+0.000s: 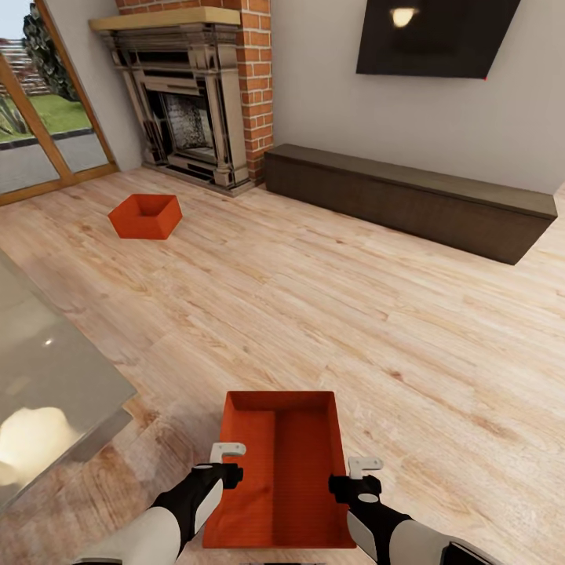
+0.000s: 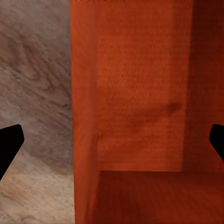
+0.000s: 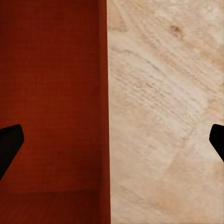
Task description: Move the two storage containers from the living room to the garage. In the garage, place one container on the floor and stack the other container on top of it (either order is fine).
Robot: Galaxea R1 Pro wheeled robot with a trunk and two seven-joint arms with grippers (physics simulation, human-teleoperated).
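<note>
One storage container [image 1: 286, 471] sits on the light wood plank floor [image 1: 353, 314] of the living room, directly in front of the robot. The left claw [image 1: 227, 463] hangs over its left wall and the right claw [image 1: 357, 479] over its right wall. In each wrist view the two dark fingertips [image 2: 10, 144] stand wide apart, straddling a wall, clamped on nothing. The second storage container [image 1: 146, 216] lies well apart, near the brick fireplace [image 1: 196, 94]. A glass table [image 1: 47, 369] stands on the left.
</note>
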